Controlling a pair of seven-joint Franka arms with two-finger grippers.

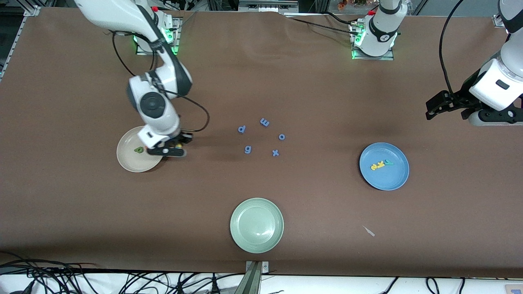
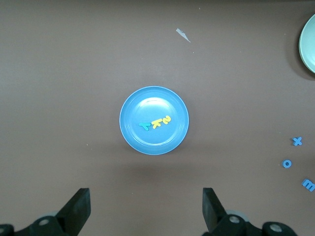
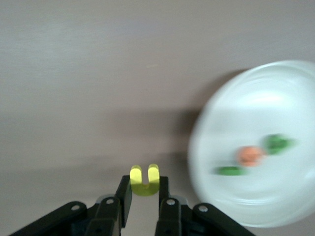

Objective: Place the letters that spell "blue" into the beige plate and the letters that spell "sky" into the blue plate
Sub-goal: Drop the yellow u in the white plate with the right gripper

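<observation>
My right gripper (image 1: 176,147) (image 3: 144,184) is shut on the yellow u (image 3: 138,175) and hangs over the table just beside the rim of the beige plate (image 1: 126,162) (image 3: 256,98). In that plate lie the dark green b (image 1: 139,150) (image 3: 278,143), the orange e (image 3: 249,155) and the light green l (image 3: 229,170). The blue plate (image 1: 394,179) (image 2: 147,105) holds the yellow s (image 2: 167,119), the yellow k (image 2: 157,123) and the teal y (image 2: 144,126). My left gripper (image 1: 433,108) (image 2: 146,209) waits open and empty, high at the left arm's end.
A pale green plate (image 1: 256,225) (image 2: 307,44) sits near the front edge. Several blue-purple letters (image 1: 264,122) are scattered mid-table between the two task plates. A small pale scrap (image 1: 369,231) lies nearer the camera than the blue plate.
</observation>
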